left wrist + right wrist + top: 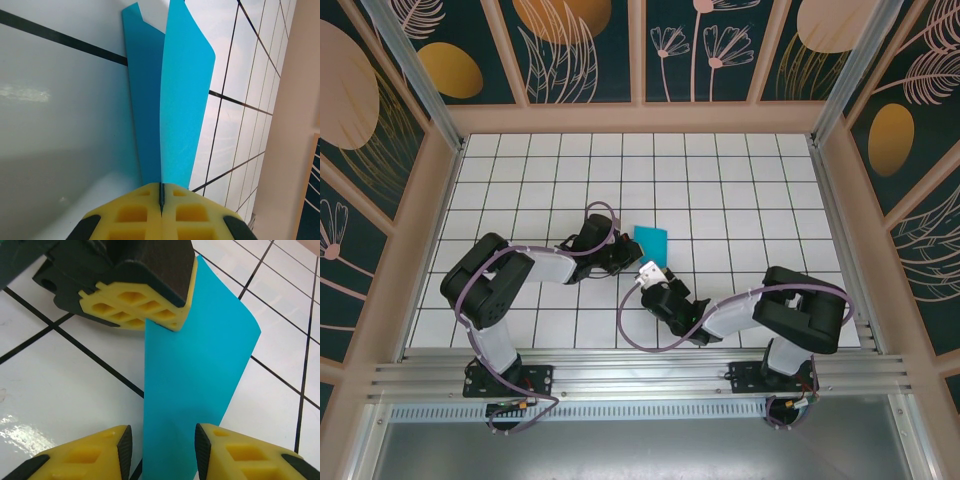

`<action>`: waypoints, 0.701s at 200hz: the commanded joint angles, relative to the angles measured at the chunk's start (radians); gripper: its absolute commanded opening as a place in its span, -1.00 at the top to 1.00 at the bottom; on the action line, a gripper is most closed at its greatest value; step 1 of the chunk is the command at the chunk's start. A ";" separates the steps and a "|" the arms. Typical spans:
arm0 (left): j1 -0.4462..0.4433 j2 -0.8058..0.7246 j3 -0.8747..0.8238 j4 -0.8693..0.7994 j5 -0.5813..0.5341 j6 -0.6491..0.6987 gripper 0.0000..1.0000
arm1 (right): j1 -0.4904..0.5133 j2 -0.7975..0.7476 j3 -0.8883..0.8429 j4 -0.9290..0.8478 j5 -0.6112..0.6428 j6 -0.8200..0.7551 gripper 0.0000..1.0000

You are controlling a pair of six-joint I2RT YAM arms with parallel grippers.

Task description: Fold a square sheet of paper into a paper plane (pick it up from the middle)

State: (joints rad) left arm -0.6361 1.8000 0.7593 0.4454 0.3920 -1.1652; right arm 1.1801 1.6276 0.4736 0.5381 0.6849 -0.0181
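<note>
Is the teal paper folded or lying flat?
Folded: the square sheet of paper rises as two layers from the left gripper, clamped shut on it.

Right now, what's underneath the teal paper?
Gridded table shows around the square sheet of paper; whatever lies directly beneath is covered. The left gripper pinches it.

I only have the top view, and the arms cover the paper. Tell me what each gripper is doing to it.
Observer: In the left wrist view, the left gripper is shut on the paper, pinching one end.
Operator: Describe the paper's shape there.
Observer: It is folded. Two layers spread apart away from the pinch.
Operator: Now report the right gripper.
Observer: In its wrist view, the right gripper is open, with one finger on either side of the paper. It has not clamped it.
</note>
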 commanded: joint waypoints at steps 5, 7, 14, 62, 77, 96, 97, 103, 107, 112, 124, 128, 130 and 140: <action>-0.005 0.006 0.020 0.001 -0.010 0.000 0.96 | 0.009 -0.027 -0.013 0.030 0.022 0.006 0.17; -0.006 0.006 0.019 0.001 -0.011 0.000 0.96 | 0.009 -0.025 -0.012 0.029 0.020 0.007 0.17; -0.006 0.003 0.020 0.001 -0.013 0.001 0.96 | 0.010 -0.023 -0.005 0.017 0.021 0.014 0.17; -0.006 -0.022 0.021 -0.021 -0.034 0.020 0.96 | 0.009 -0.039 0.046 -0.149 0.025 0.115 0.16; -0.006 -0.022 0.028 -0.044 -0.031 0.032 0.96 | 0.009 -0.050 0.052 -0.194 0.038 0.150 0.16; -0.006 -0.019 0.042 -0.072 -0.030 0.045 0.96 | 0.010 -0.066 0.058 -0.245 0.068 0.194 0.16; -0.005 -0.018 0.042 -0.073 -0.031 0.046 0.96 | 0.009 -0.068 0.058 -0.249 0.068 0.196 0.16; -0.005 -0.015 0.045 -0.078 -0.030 0.045 0.96 | 0.009 -0.074 0.061 -0.268 0.076 0.207 0.16; -0.005 -0.013 0.046 -0.077 -0.029 0.044 0.97 | 0.009 -0.079 0.063 -0.278 0.079 0.219 0.16; -0.004 -0.012 0.047 -0.077 -0.028 0.044 0.96 | 0.009 -0.086 0.065 -0.289 0.083 0.230 0.16; -0.006 -0.005 0.050 -0.080 -0.027 0.044 0.97 | 0.010 -0.102 0.061 -0.299 0.085 0.246 0.16; -0.006 -0.004 0.050 -0.084 -0.028 0.042 0.96 | 0.009 -0.107 0.059 -0.301 0.085 0.248 0.15; -0.005 -0.004 0.052 -0.084 -0.028 0.042 0.96 | 0.010 -0.109 0.060 -0.302 0.084 0.248 0.15; -0.007 0.002 0.053 -0.085 -0.027 0.042 0.97 | 0.009 -0.118 0.060 -0.313 0.086 0.251 0.15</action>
State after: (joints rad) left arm -0.6361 1.8000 0.7868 0.3916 0.3767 -1.1458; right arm 1.1801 1.5536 0.5106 0.2943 0.7307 0.1730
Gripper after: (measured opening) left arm 0.070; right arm 0.424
